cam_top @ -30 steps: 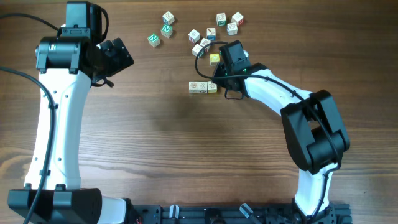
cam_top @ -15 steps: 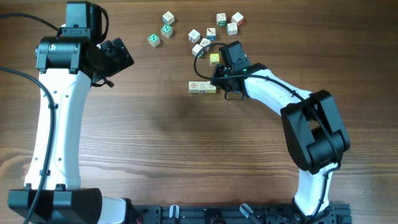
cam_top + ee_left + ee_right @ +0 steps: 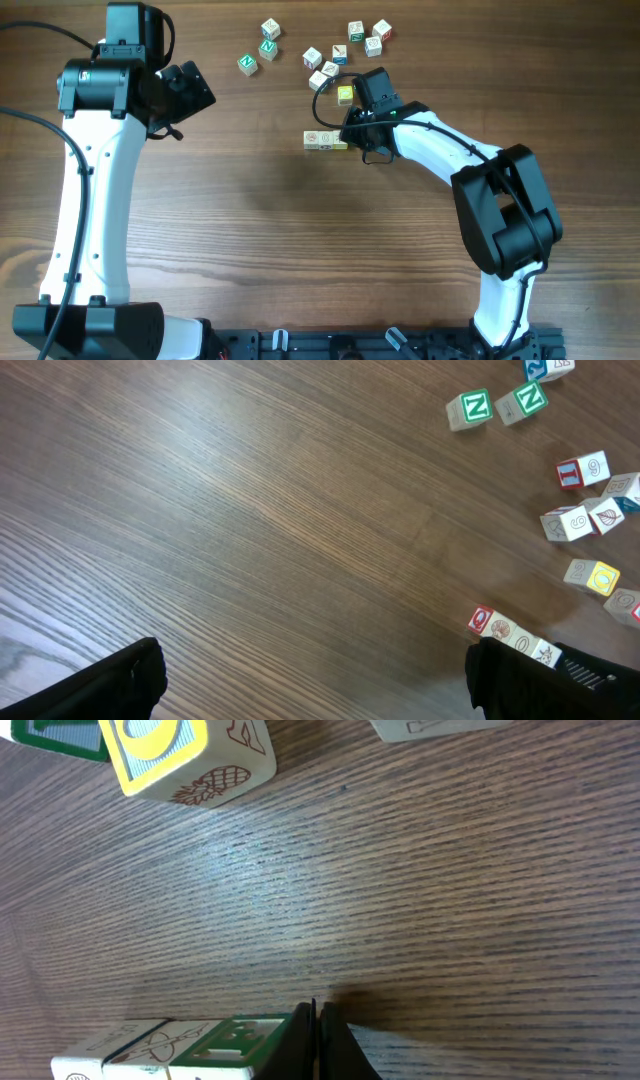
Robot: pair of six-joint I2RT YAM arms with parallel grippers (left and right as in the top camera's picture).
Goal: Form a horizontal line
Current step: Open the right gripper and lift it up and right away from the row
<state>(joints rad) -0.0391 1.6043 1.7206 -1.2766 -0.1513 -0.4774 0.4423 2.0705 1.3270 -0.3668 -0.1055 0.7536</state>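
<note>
A short row of three pale picture cubes (image 3: 326, 141) lies side to side on the wooden table, also seen low right in the left wrist view as the row (image 3: 515, 635). My right gripper (image 3: 351, 134) is shut with nothing between its fingers. Its tips (image 3: 318, 1020) rest against the row's right end cube (image 3: 235, 1035), which shows a green face. At the back left of the table, well away from the row, my left gripper (image 3: 188, 92) stands wide open and empty, its dark fingers (image 3: 110, 680) at the bottom of its own view.
Loose cubes lie behind the row: two green N cubes (image 3: 257, 55), a cluster (image 3: 322, 66), a yellow cube (image 3: 345, 95) close to my right wrist, and more (image 3: 367, 36) at the back. The yellow pineapple cube (image 3: 190, 760) sits above my right fingers.
My right gripper has edged slightly toward the front against the row's right end. The left arm has not moved.
</note>
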